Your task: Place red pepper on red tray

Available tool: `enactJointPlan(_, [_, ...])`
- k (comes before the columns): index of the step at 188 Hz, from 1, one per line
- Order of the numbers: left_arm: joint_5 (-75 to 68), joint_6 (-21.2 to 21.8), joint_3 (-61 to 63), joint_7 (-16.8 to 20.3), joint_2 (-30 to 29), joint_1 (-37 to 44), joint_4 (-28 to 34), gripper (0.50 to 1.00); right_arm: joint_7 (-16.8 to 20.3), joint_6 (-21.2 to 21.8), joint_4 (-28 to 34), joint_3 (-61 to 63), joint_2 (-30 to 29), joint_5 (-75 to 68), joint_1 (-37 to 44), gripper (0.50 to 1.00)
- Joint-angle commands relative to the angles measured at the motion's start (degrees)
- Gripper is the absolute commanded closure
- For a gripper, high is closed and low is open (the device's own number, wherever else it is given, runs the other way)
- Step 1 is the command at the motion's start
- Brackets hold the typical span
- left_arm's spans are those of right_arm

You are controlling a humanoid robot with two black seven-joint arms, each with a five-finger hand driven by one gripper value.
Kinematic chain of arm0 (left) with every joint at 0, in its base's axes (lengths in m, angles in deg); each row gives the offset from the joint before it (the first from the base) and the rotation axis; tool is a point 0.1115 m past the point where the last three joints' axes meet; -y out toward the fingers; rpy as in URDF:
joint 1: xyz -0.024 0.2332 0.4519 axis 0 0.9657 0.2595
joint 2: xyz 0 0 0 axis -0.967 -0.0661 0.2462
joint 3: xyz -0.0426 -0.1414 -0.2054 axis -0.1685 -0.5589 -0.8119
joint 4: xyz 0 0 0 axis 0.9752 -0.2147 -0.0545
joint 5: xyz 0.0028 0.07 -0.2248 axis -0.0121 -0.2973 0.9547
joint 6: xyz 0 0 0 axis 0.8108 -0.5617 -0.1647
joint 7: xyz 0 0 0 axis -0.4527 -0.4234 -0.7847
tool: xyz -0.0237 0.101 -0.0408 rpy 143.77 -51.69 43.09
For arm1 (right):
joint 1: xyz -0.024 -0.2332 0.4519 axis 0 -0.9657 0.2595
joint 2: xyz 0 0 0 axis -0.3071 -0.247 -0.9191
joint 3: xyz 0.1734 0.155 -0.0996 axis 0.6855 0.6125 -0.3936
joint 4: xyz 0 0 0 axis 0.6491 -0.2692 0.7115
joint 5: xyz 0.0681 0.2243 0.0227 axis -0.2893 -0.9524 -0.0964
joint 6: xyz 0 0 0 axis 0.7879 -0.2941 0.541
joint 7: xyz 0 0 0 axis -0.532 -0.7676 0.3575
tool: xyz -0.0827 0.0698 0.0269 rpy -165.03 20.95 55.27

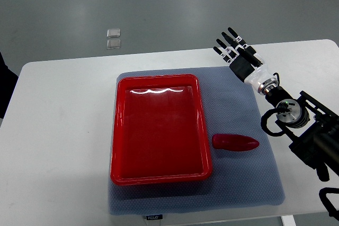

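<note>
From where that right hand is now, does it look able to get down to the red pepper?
Probably yes. The right hand hovers open past the mat's far right corner, and the red pepper lies uncovered on the grey mat, just right of the red tray. Nothing stands between them.

A glossy red pepper (235,143) lies flat on its side — pointed tip toward the right — well below the right hand (237,51), just beside the shallow, rectangular red tray (160,129) — not touching it.
</note>
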Motion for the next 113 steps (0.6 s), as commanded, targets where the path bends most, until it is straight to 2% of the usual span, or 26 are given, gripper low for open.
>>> enactJointPlan(1, [-0.08, 0.0, 0.0, 0.0, 0.0, 0.01, 0.0, 0.5, 0.02, 0.0, 0.09, 0.0, 0.09, 0.0, 0.09, 0.587])
enactJointPlan(64, [-0.08, 0.0, 0.0, 0.0, 0.0, 0.01, 0.0, 0.5, 0.28, 0.7, 0.26, -0.52, 0.53, 0.79, 0.35, 0.587])
enactJointPlan(90, [-0.08, 0.0, 0.0, 0.0, 0.0, 0.01, 0.0, 0.5, 0.37, 0.88, 3.52, -5.97, 6.24, 19.77, 2.81, 0.587])
enactJointPlan(102, [-0.08, -0.09, 0.0, 0.0, 0.0, -0.08, -0.09, 0.5, 0.37, 1.14, 7.55, -8.43, 10.98, 31.27, 4.04, 0.589])
enactJointPlan(111, [-0.08, -0.09, 0.0, 0.0, 0.0, -0.08, -0.09, 0.5, 0.37, 1.14, 7.56, -8.44, 10.98, 31.29, 4.04, 0.589])
enactJointPlan(112, [-0.08, -0.09, 0.09, 0.0, 0.0, -0.08, -0.09, 0.5, 0.37, 2.1, 12.08, -9.91, 15.16, 39.21, 4.22, 0.589])
enactJointPlan(113, [-0.08, -0.09, 0.09, 0.0, 0.0, -0.08, -0.09, 0.5, 0.37, 2.11, 12.13, -9.93, 15.2, 39.29, 4.22, 0.589])
